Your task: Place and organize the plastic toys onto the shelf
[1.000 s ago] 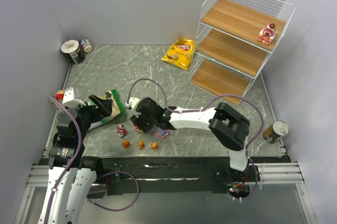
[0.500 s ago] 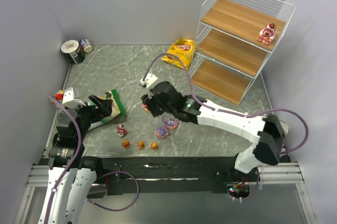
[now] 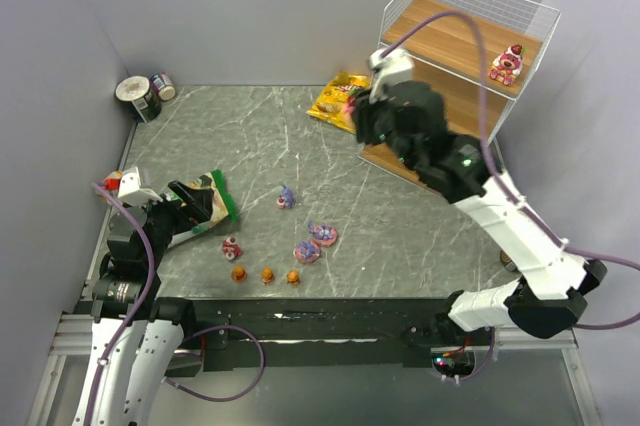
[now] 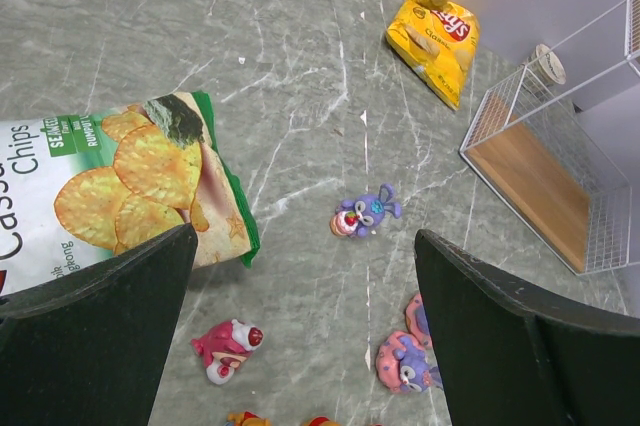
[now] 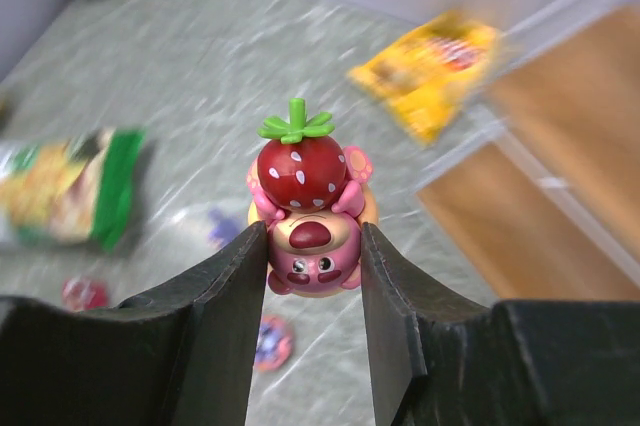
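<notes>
My right gripper (image 3: 354,112) is shut on a pink-and-red strawberry toy (image 5: 305,211) and holds it in the air, in front of the left side of the white wire shelf (image 3: 455,76). Another strawberry toy (image 3: 507,63) stands on the top board. On the table lie a purple toy (image 3: 285,198), two purple-pink toys (image 3: 314,243), a strawberry toy (image 3: 231,247) and three orange toys (image 3: 267,274). My left gripper (image 3: 208,208) is open and empty over the green chip bag (image 3: 205,204). Its wrist view shows the purple toy (image 4: 366,214) and the strawberry toy (image 4: 228,344) between its fingers.
A yellow chip bag (image 3: 341,101) lies by the shelf's left foot. Two tin cans (image 3: 142,94) stand in the back left corner, another can (image 3: 523,249) lies at the right edge. A small red thing (image 3: 112,182) sits at the left wall.
My right arm has risen from the toys near the table's front and swung up and right toward the shelf with the strawberry toy. The purple toy is uncovered. The left arm has not moved.
</notes>
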